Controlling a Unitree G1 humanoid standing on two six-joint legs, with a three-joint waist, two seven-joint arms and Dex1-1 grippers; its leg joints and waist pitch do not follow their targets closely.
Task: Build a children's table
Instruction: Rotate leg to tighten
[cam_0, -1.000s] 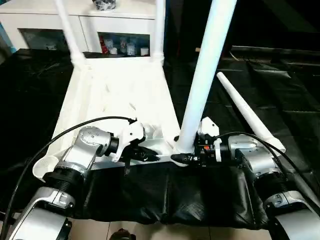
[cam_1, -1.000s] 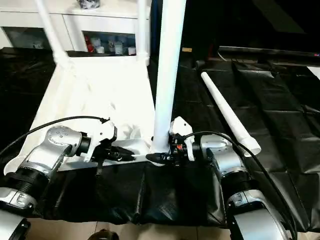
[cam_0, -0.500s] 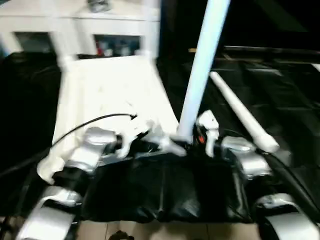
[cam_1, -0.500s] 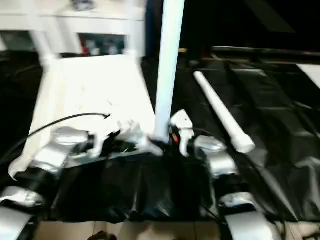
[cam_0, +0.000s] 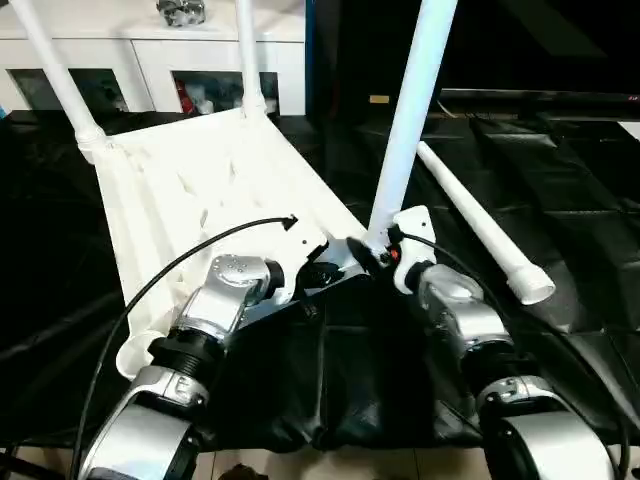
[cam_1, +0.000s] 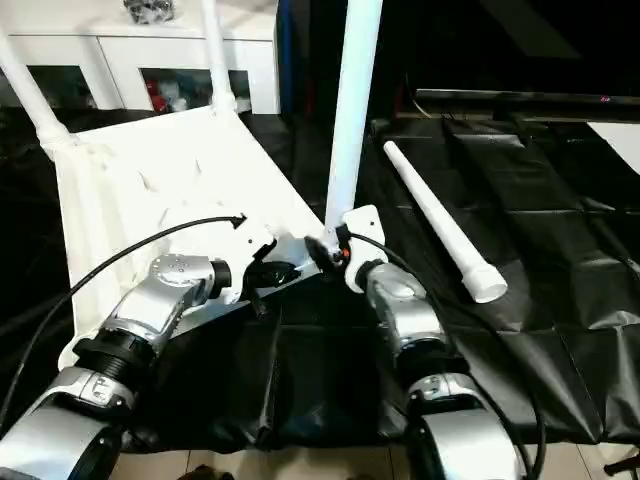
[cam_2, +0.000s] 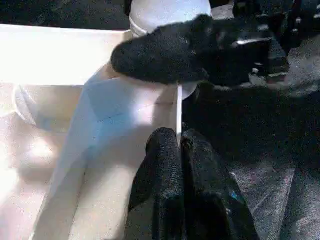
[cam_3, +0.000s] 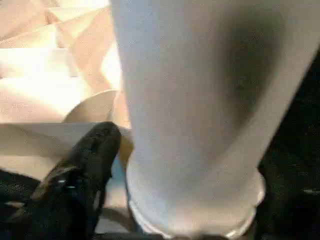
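The children's table lies upside down, its white tabletop (cam_0: 190, 190) ribbed side up and skewed on the black sheet. Two legs (cam_0: 55, 75) (cam_0: 248, 60) stand in the far corner sockets. A third leg (cam_0: 410, 120) rises from the near right socket. A loose leg (cam_0: 480, 225) lies to the right. My left gripper (cam_0: 330, 275) is shut, pinching the tabletop's thin rim (cam_2: 178, 107) beside that socket. My right gripper (cam_0: 375, 255) is open astride the third leg's base (cam_3: 200, 100), one finger (cam_3: 85, 170) close beside it.
A white cabinet (cam_0: 160, 60) with glass doors stands behind the tabletop. Crinkled black sheeting (cam_0: 560, 200) covers the work table, with pale floor tiles beyond the near edge. The tabletop's near left socket (cam_0: 135, 355) holds nothing. A cable loops over my left forearm.
The tabletop has turned on the sheet, its near right corner swinging away from me, and both grippers went with it. The right gripper's jaws stand wider around the leg's base.
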